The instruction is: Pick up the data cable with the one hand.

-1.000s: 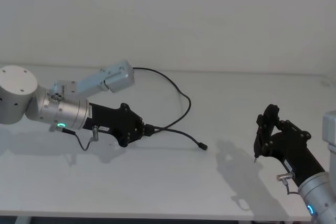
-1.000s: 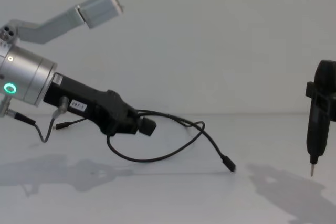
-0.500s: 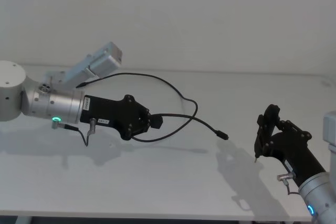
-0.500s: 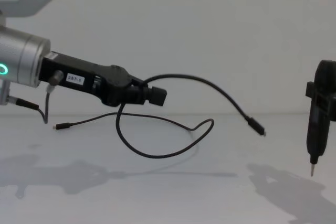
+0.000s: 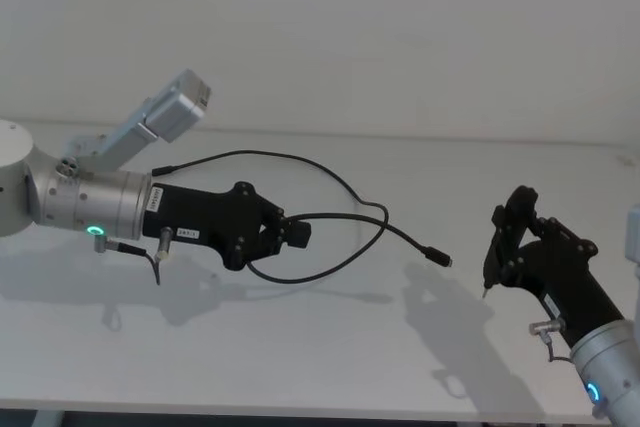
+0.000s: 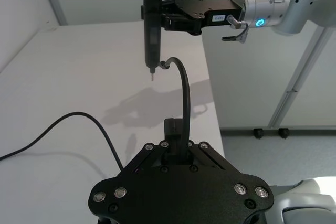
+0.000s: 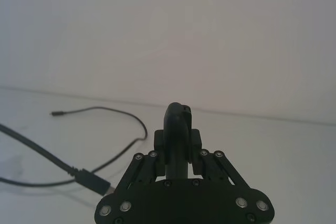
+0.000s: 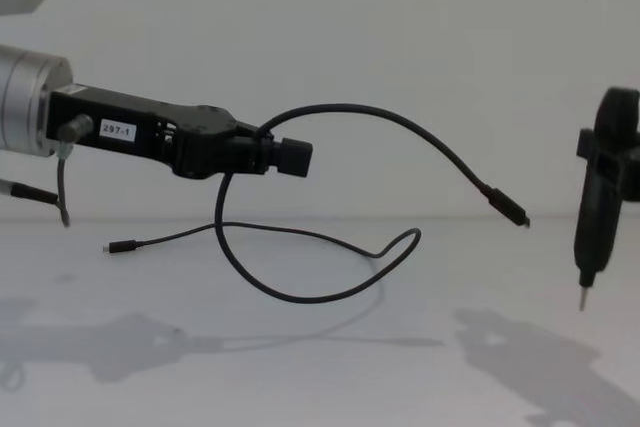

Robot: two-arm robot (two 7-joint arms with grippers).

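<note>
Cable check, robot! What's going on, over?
Left pincer shut on cable, up off the table. Cable dangling in loops, one plug mid-air. Right pincer aside, gripping slim tool. Nothing blocking.

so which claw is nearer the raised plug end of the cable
Right. The right claw, holding a slim dark tool, is close beside the plug of the data cable, not touching. The left claw grips the cable farther back along it.
</note>
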